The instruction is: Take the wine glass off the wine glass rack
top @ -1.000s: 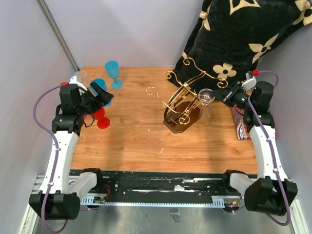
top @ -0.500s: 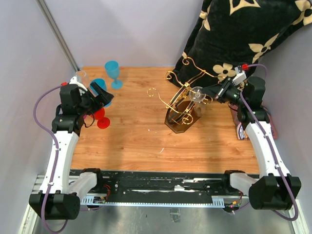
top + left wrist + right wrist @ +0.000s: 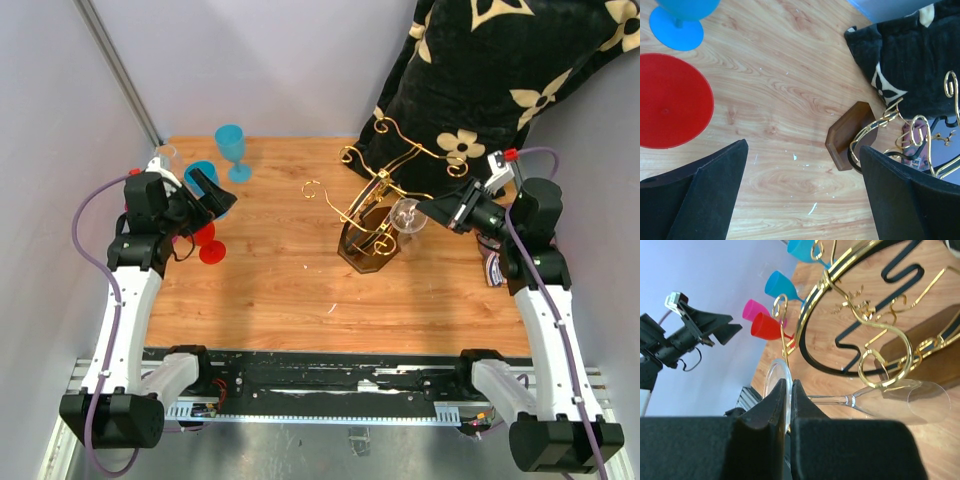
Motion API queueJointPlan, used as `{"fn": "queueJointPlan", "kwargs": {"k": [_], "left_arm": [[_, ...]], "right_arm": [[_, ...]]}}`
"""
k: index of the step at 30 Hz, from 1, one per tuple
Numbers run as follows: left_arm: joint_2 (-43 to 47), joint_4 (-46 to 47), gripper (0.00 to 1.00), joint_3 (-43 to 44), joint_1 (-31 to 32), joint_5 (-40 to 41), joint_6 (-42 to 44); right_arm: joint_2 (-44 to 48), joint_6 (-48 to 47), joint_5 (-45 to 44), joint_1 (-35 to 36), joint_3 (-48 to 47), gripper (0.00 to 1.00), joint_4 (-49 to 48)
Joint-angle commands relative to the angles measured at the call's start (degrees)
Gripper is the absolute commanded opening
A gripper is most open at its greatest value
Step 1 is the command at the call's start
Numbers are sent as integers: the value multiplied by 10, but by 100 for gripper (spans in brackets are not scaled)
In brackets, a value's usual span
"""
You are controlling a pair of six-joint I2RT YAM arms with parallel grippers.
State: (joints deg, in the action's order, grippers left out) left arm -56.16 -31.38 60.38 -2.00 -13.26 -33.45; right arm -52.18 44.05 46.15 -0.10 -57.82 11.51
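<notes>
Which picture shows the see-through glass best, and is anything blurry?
Right wrist view: the wine glass is sharp, though its bowl fades into the table. Top external view: it is small and pale beside the rack. Left wrist view: I cannot make it out.

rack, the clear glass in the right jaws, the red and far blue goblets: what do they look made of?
The wine glass rack: thin metal wire, shiny gold finish with bright highlights. Its base: dark brown, looks like smooth wood. The wine glass: clear, the table shows through it; glass or clear plastic, cannot tell. The red goblet and far blue goblet: saturated solid colour, probably plastic.
</notes>
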Motion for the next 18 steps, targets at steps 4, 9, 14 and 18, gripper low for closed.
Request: {"fn": "queueJointPlan", "kwargs": {"k": [4, 9, 14, 18], "left_arm": [[-12, 15, 100, -10, 3, -37, 2], [-11, 23, 100, -13, 3, -51, -3], [-12, 21, 100, -10, 3, -53, -4], [-12, 23, 100, -7, 3, -59, -7]], "right_arm": [[44, -136, 12, -5, -49, 1, 178], [65, -252, 24, -1, -84, 1, 293], [66, -354, -28, 22, -179, 1, 426], [48, -409, -90, 52, -283, 1, 505]]}}
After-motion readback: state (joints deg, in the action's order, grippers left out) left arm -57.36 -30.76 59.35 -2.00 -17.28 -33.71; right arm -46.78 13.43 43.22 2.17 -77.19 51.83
